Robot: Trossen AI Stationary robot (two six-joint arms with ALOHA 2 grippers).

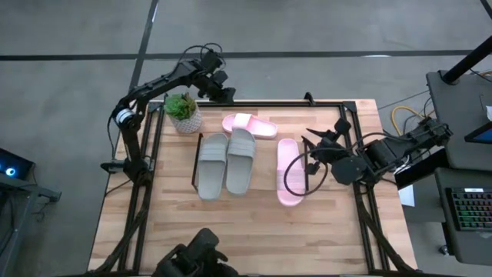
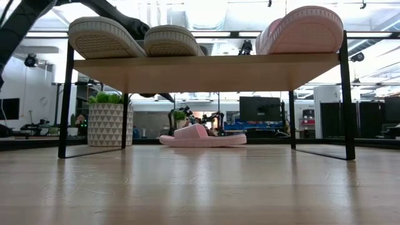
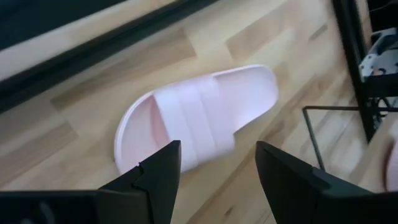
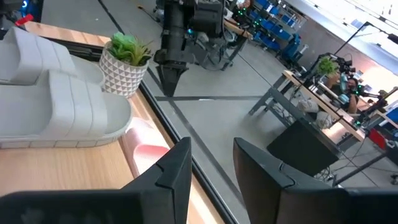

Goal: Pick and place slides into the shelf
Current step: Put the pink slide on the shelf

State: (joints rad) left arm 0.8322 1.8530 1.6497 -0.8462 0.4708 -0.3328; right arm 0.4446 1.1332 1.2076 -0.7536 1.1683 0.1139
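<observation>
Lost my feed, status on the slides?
Left hand open above last pink slide behind shelf. Right hand empty by shelf's right end. Three slides shelved. Plant near.

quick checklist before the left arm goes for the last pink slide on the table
1. Target free: the last pink slide lies alone on the table behind the shelf, strap up. ok
2. Left gripper open and above that slide, jaws apart in the left wrist view. ok
3. Jaws lined up over the strap: the slide sits just ahead of the fingers, not yet between them. not ok
4. Room on the shelf: two grey slides and one pink slide are on the board, with a gap between them. ok
5. Right gripper clear of the shelf: it hangs by the shelf's right end. ok
6. Potted plant stands near the target. ok
</observation>
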